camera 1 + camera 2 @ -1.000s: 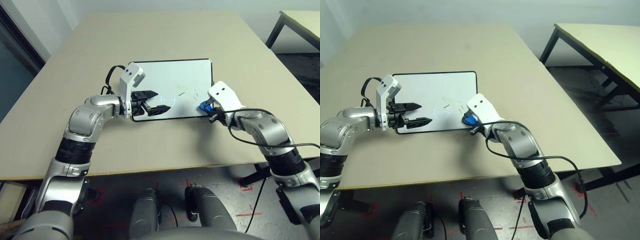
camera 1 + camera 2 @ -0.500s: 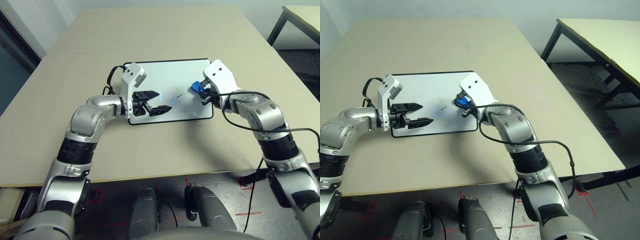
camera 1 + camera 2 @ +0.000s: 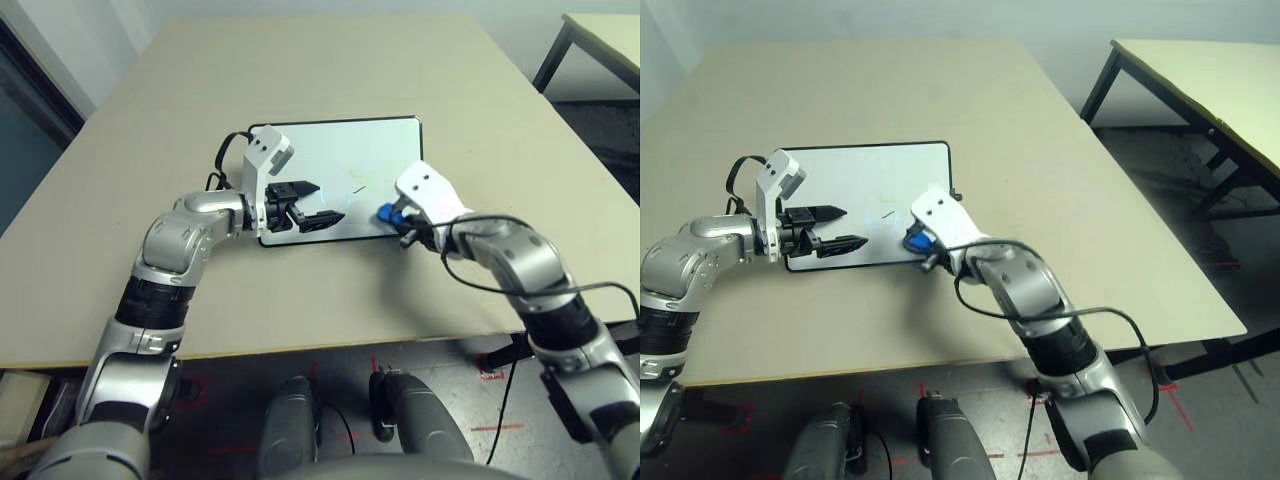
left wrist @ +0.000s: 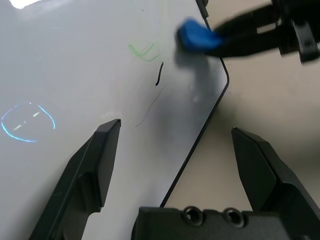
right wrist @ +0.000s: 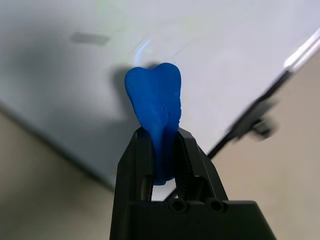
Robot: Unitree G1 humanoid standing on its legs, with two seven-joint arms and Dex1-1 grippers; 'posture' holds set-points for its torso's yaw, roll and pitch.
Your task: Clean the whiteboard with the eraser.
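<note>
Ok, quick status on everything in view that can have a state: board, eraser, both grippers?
whiteboard: flat on the table, marks remain: green scribble, black strokes, blue ring.
eraser: pinched in the right gripper, over the board's near right corner.
right gripper: shut on the eraser.
left gripper: open, holding nothing, over the board's near edge.

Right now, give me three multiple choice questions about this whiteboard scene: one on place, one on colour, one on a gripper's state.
1. Where is the eraser?
A. over the whiteboard's near right corner
B. on the bare table
C. beyond the board's far edge

2. What colour is the zigzag scribble?
A. red
B. green
C. orange

3. How are the left gripper's jaws?
A. shut on the eraser
B. shut on nothing
C. open and empty

Answers: 1 A, the right gripper holds it there; 2 B, green in the left wrist view; 3 C, its fingers stand wide apart over the board's edge.
</note>
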